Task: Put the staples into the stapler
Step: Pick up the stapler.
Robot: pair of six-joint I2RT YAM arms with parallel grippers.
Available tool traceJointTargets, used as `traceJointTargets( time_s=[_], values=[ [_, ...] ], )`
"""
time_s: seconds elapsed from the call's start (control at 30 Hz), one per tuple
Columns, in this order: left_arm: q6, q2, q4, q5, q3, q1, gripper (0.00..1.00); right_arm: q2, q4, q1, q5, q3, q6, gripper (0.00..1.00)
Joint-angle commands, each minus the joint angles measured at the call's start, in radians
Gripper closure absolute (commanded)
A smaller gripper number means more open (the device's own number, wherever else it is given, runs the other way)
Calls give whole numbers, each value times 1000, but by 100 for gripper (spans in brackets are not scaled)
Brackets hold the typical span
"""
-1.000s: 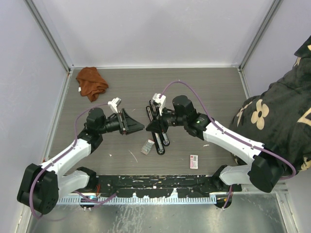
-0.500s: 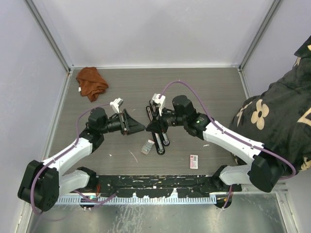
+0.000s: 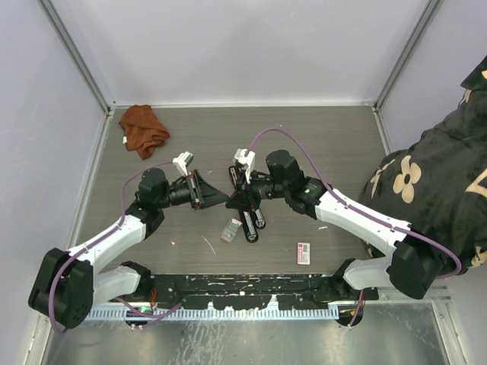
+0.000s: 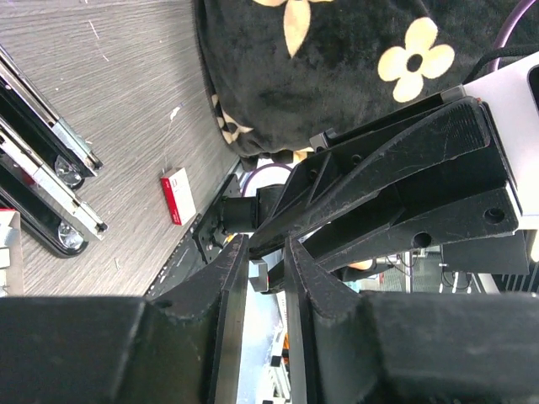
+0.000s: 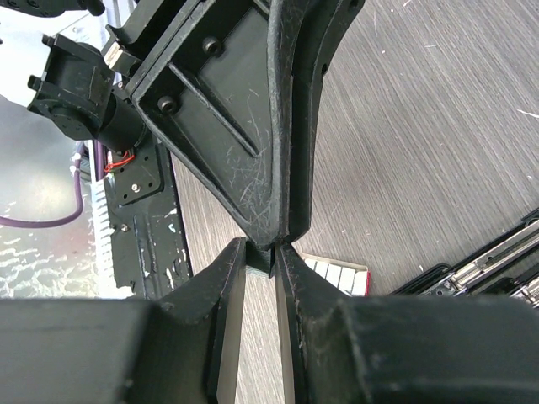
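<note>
Black stapler (image 3: 251,220) lying flipped open on the wood-grain table (image 3: 319,144), with both arms meeting tip to tip above the left side of its middle. On the right gripper (image 5: 259,252) the jaws are almost together with some small dark bit in the slit, can't tell what it is. Same narrow gap on the left gripper (image 4: 263,252), and honestly can't tell if it's pinching anything. The staples tray (image 3: 230,230) sits just left of the stapler. The red-and-white box (image 3: 303,253) is off to the stapler's right, nearer the arm bases.
</note>
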Motion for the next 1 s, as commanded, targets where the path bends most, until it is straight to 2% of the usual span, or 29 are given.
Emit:
traceJointTargets(
  time_s=[0.0, 0.27, 0.53, 0.63, 0.97],
  values=[
    [-18, -3, 73, 15, 11, -5, 75, -10, 40, 4, 11, 50, -16, 75],
    [4, -24, 15, 20, 2, -5, 76, -18, 33, 4, 57, 48, -15, 75],
    [21, -37, -33, 14, 4, -5, 87, -21, 30, 4, 86, 41, -22, 75],
    [18, -39, -43, 9, 6, -6, 90, -21, 34, 5, 92, 35, -24, 72],
    [-54, -52, -38, -35, -1, -4, 96, -67, 116, 3, 124, -23, -4, 45]
  ],
)
